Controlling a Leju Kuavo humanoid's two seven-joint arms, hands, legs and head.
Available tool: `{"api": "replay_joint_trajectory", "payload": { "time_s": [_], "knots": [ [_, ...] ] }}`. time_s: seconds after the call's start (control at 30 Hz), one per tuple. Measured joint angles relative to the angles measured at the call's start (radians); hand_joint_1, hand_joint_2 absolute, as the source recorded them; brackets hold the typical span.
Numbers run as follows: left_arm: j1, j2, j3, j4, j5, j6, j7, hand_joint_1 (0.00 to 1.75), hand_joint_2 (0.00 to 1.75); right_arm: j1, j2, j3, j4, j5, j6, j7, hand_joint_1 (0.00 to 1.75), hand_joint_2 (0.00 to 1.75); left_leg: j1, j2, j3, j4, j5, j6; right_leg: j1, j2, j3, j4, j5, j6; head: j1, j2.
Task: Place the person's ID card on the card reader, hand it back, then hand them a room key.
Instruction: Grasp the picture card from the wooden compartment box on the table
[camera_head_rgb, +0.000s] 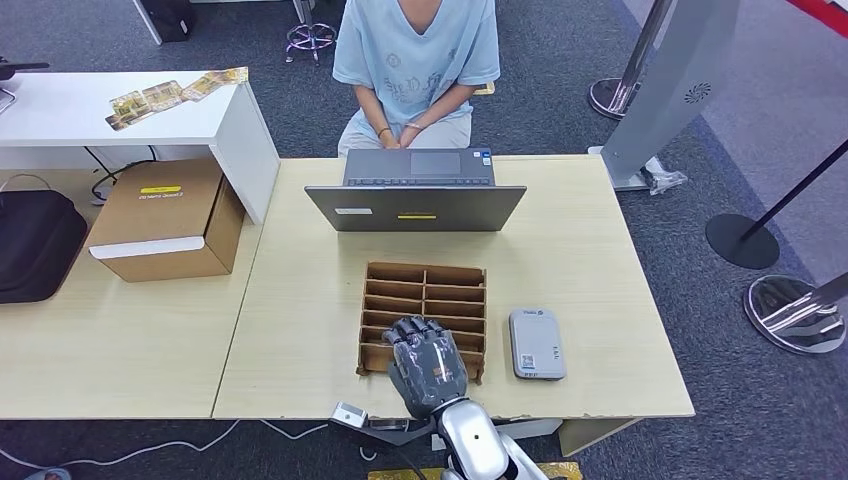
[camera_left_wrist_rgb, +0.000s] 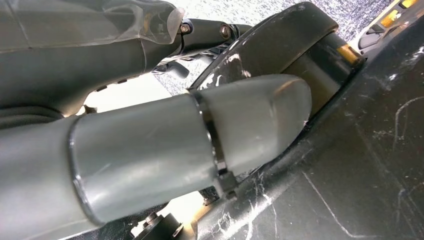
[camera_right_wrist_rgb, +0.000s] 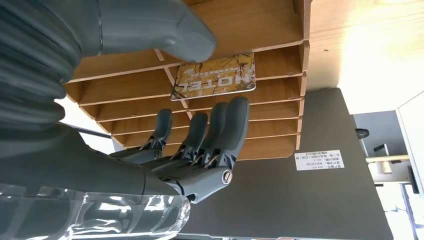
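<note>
The right hand (camera_head_rgb: 428, 362) hovers over the near edge of the wooden slotted rack (camera_head_rgb: 425, 290) on the counter (camera_head_rgb: 300, 300), its fingers (camera_right_wrist_rgb: 220, 130) spread apart with nothing between them. The room key (camera_right_wrist_rgb: 214, 76), a yellow hotel card, lies in a rack slot just beyond the fingertips, between them and the thumb, long axis along the slot. The card reader (camera_head_rgb: 537, 343) sits just right of the rack; the left hand (camera_left_wrist_rgb: 150, 150) is open.

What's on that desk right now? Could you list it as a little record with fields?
Right hand: right hand hovers open over the wooden slotted rack
Room key: yellow hotel card stands in one slot, untouched
Card reader: grey card reader lies beside the rack, nothing on it
Laptop: laptop beyond the rack
Person: seated person, hands clasped
</note>
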Motion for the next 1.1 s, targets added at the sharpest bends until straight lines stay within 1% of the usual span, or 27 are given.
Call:
{"api": "replay_joint_trajectory", "payload": {
  "time_s": [0.1,0.23,0.37,0.43,0.77,0.87,1.1],
  "knots": [
    [0.000,0.000,-0.001,0.000,0.001,-0.001,0.000,0.00,0.00,0.000,0.000,0.000,0.003,-0.001,-0.001,-0.001,0.92,1.75,0.000,0.000,0.000,0.000,0.000,0.000,0.000,0.000,0.000,0.000,0.000,0.000,0.000,0.000],
    [-0.001,0.000,-0.002,0.000,0.001,-0.002,0.000,0.00,0.00,-0.002,0.002,0.001,0.013,-0.002,-0.008,-0.001,0.97,1.75,0.000,0.000,0.000,0.000,0.000,0.000,0.000,0.000,0.000,0.000,0.000,0.000,0.000,0.000],
    [-0.001,0.000,-0.004,0.000,0.000,-0.002,0.003,0.00,0.00,-0.006,0.006,0.002,0.022,-0.004,-0.012,-0.001,1.16,1.75,0.000,0.000,0.000,0.000,0.000,0.000,0.000,0.000,0.000,0.000,0.000,0.000,0.000,0.000],
    [-0.002,0.000,-0.004,0.000,0.000,-0.003,0.006,0.00,0.00,-0.008,0.007,0.003,0.027,-0.006,-0.015,-0.003,1.18,1.75,0.000,0.000,0.000,0.000,0.000,0.000,0.000,0.000,0.000,0.000,0.000,0.000,0.000,0.000],
    [-0.004,0.002,-0.004,0.000,0.000,-0.013,0.009,0.00,0.00,-0.016,0.009,0.009,0.035,-0.017,-0.014,-0.008,1.46,1.75,0.000,0.000,0.000,0.000,0.000,0.000,0.000,0.000,0.000,0.000,0.000,0.000,0.000,0.000],
    [-0.005,0.002,-0.004,0.000,-0.001,-0.018,0.009,0.00,0.00,-0.020,0.009,0.009,0.035,-0.017,-0.013,-0.008,1.49,1.75,0.000,0.000,0.000,0.000,0.000,0.000,0.000,0.000,0.000,0.000,0.000,0.000,0.000,0.000],
    [-0.005,0.003,-0.004,0.000,-0.001,-0.020,0.009,0.00,0.00,-0.025,0.009,0.011,0.039,-0.017,-0.017,-0.008,1.47,1.75,0.000,0.000,0.000,0.000,0.000,0.000,0.000,0.000,0.000,0.000,0.000,0.000,0.000,0.000]
  ]
}}
